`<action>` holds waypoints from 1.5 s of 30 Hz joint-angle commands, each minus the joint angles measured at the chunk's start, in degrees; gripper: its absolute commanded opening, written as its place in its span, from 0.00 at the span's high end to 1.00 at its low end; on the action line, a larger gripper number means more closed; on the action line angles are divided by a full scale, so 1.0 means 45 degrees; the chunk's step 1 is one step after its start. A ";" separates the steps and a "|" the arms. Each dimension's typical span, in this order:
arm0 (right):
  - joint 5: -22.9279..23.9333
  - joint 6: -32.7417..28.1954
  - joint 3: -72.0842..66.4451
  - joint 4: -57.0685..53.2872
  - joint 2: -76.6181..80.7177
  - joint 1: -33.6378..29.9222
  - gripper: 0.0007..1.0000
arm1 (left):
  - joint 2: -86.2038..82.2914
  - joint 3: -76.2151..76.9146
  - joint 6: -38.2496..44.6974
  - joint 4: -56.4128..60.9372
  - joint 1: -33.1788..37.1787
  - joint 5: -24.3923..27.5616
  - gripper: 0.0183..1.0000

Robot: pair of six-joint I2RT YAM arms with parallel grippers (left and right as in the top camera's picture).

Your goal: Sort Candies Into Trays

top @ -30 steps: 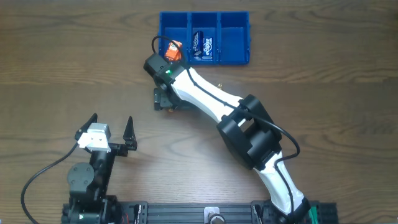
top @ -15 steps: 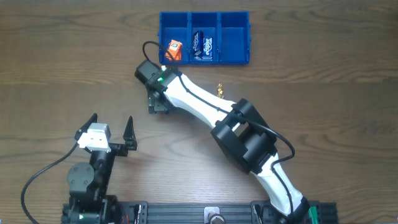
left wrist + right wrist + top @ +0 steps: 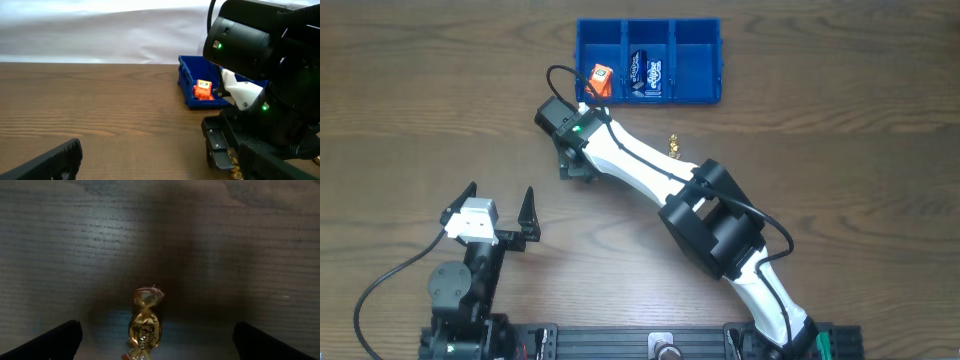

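Low over wood table (image 3: 860,180) w/ R gripper (image 3: 577,168): fingers spread wide, released, gripping nothing. Between them, flat on the wood: gold-wrapped candy (image 3: 145,326), untouched. Near bottom-left, L gripper (image 3: 500,192), likewise released. At top centre, blue tray (image 3: 649,100) w/ 3 compartments: orange candy (image 3: 599,81) in left 1, blue-wrapped candy (image 3: 646,74) in middle. 2nd gold candy (image 3: 673,146) loose below tray.
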 commanded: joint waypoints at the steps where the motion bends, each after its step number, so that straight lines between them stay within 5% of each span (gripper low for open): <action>1: 0.0219 0.0282 0.0063 0.0000 0.0510 -0.0092 0.01 | -0.0083 -0.0243 0.0185 -0.0457 0.0087 0.0189 0.00; 6: 0.0049 0.0282 0.0063 0.0136 0.0534 -0.0087 0.11 | -0.0083 -0.0243 0.0185 -0.0457 0.0087 0.0189 0.00; 15: -0.0010 0.0282 0.0063 0.0141 0.0539 -0.0087 0.70 | -0.0083 -0.0243 0.0185 -0.0452 0.0087 0.0189 0.00; 21: -0.0136 0.0287 0.0063 0.0199 0.0539 -0.0087 0.88 | -0.0083 -0.0243 0.0185 -0.0452 0.0087 0.0189 0.00; 33: 0.0685 -0.0408 0.1564 -0.1695 -0.0699 -0.1137 0.96 | -0.0083 -0.0243 0.0185 -0.0452 0.0087 0.0189 0.00; 45: 0.1146 -0.4352 0.2885 -0.1132 -0.3211 -0.6144 0.96 | -0.0083 -0.0243 0.0189 -0.0452 0.0087 0.0189 0.00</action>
